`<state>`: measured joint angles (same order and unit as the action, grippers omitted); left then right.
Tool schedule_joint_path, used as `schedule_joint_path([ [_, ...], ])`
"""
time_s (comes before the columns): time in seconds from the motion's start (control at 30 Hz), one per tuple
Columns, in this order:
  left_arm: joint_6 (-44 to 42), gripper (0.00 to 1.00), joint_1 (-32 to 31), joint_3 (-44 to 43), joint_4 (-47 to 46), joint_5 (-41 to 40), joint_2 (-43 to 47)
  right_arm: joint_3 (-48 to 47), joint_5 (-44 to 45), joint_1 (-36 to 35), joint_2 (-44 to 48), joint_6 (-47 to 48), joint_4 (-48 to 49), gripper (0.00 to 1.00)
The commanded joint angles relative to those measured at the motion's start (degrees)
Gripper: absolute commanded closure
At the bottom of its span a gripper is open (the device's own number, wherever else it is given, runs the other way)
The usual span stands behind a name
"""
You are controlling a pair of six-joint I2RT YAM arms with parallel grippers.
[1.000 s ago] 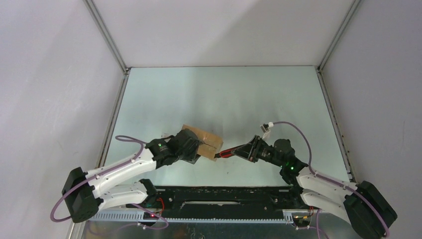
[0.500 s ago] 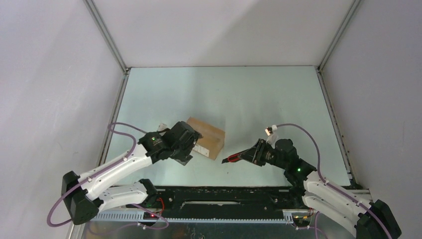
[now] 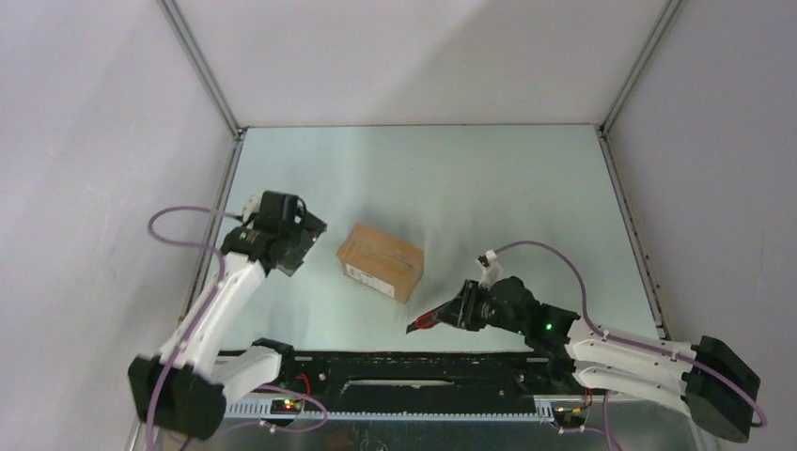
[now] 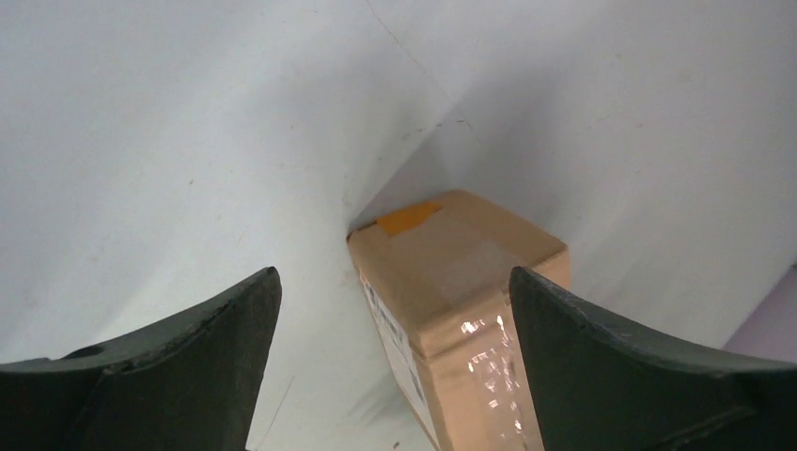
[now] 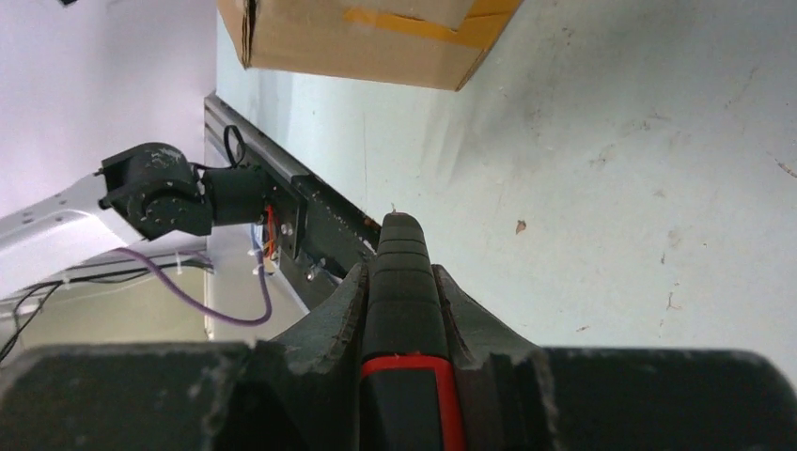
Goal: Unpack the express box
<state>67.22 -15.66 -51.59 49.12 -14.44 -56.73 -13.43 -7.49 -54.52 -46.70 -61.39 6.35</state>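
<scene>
The express box [image 3: 381, 260], a small brown taped carton with a white label on its near side, lies closed on the table. It shows in the left wrist view [image 4: 461, 282] and at the top of the right wrist view [image 5: 367, 38]. My left gripper [image 3: 303, 240] is open and empty, lifted to the box's left, apart from it. My right gripper [image 3: 449, 314] is shut on the red-and-black utility knife [image 5: 402, 319], whose tip [image 3: 415, 325] points left, near the table's front edge, right of and below the box.
The black front rail [image 3: 423, 362] runs along the near edge by the arm bases. Metal frame posts [image 3: 202, 75] stand at the back corners. The left arm's base and purple cable [image 5: 179, 282] show in the right wrist view.
My left gripper let go of the box and rose away to the left. My right gripper with the knife drew back from the box toward the front edge. The box now lies free.
</scene>
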Motion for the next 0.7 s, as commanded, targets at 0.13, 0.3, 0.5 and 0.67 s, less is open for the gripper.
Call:
schedule_joint_path([
  [0.13, -11.81, 0.05, 5.88, -6.62, -17.66, 21.38, -22.87, -2.13, 26.8, -9.67, -4.46, -5.95, 15.6, 1.0],
  [0.3, -15.51, 0.01, 8.0, -17.21, -19.37, 24.42, -35.11, -2.34, 27.24, -10.96, -8.91, -7.28, 19.7, 1.0],
  [0.5, -19.73, 0.1, 5.69, -23.94, -13.17, 24.67, -45.79, -2.53, 25.35, -10.22, -14.42, -8.29, 24.25, 1.0],
  [0.67, -18.63, 0.17, 3.58, -16.61, -15.35, 25.13, -45.22, -2.67, 22.1, -4.58, -15.55, -6.77, 24.34, 1.0],
])
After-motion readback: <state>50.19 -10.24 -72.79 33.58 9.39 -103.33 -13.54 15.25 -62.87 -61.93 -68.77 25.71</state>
